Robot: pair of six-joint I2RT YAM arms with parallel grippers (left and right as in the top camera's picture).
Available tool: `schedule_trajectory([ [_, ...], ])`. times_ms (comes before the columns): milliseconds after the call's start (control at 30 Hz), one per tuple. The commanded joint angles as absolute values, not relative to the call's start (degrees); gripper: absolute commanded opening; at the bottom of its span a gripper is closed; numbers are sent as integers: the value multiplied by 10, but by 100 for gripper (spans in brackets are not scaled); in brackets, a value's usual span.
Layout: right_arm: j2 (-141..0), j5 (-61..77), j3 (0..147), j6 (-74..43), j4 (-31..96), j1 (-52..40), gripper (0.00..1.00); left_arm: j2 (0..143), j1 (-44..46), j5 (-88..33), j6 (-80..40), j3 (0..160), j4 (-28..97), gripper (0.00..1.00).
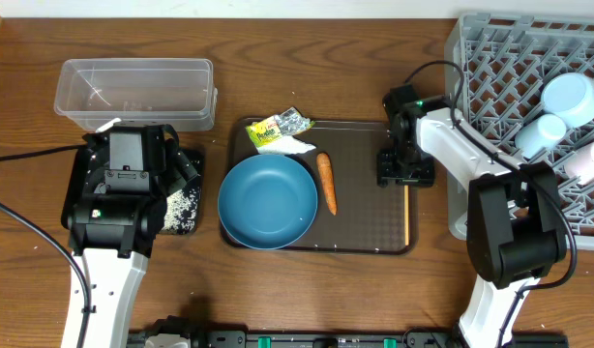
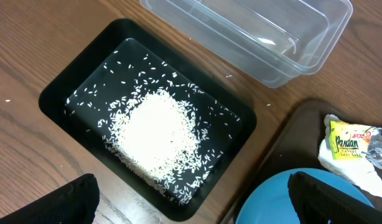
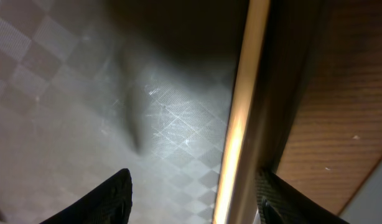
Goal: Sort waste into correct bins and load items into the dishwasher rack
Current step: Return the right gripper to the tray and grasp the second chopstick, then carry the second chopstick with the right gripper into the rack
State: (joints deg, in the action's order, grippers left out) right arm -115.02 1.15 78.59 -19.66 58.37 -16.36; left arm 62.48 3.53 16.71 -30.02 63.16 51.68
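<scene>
Nearest the robot, the left gripper (image 2: 191, 190) hangs over the black tray (image 2: 85, 62) at the front left of the table (image 1: 345, 77). Its 2 fingers (image 2: 54, 202) are spread as wide as they go and grip nothing. The heap of rice (image 2: 157, 134) lies inside that tray, piled at the middle with loose grains scattered towards the walls.

Just to the right stands the brown serving tray (image 1: 365, 217), and the dark-blue bowl (image 1: 268, 203) sits upright on its near left part. Along the serving tray's right edge lie the chopsticks (image 1: 406, 220), running front to back. The right gripper (image 1: 405, 176) sits at their far end. In the wrist view its 2 fingertips (image 3: 113, 199) stand parted on either side of the pale sticks, the right one close beside them and the left one well clear, so they pinch nothing.

The carrot (image 1: 326, 182) lies just beside the bowl on its right, lengthwise front to back. Beyond the bowl, at the serving tray's far edge, the white tissue (image 1: 289, 146) touches the yellow-and-silver wrapper (image 1: 281, 125).

Farther back on the left, the clear tub (image 1: 133, 89) sits just behind the black tray. At the far right, the grey rack (image 1: 490, 58) holds the light-blue bowl (image 1: 571, 97) and the white cup (image 1: 539, 133) side by side
</scene>
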Motion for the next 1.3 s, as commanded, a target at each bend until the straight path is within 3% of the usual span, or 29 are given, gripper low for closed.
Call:
schedule_trajectory([
  [0, -1143, 2, 768, -208, 573, -162, 63, 625, 33, 175, -303, 640, 518, 100],
  [167, -1143, 5, 755, -208, 550, -162, 62, 625, 33, 175, -303, 640, 518, 100],
  [333, -1143, 16, 744, -208, 526, -164, 53, 625, 33, 174, -303, 640, 518, 100],
  [400, -1143, 17, 729, -208, 500, -167, 41, 625, 33, 175, -303, 640, 518, 100],
  [567, -1143, 18, 712, -223, 467, -172, 2, 625, 33, 175, -303, 640, 518, 100],
  [800, -1138, 30, 773, -191, 503, -171, 1, 625, 33, 175, -303, 640, 518, 100],
  [1067, -1093, -11, 1011, -130, 614, -121, 1, 625, 33, 175, -303, 640, 518, 100],
  [1267, -1083, -52, 1112, -25, 593, -62, 1, 625, 33, 175, -303, 640, 518, 100],
])
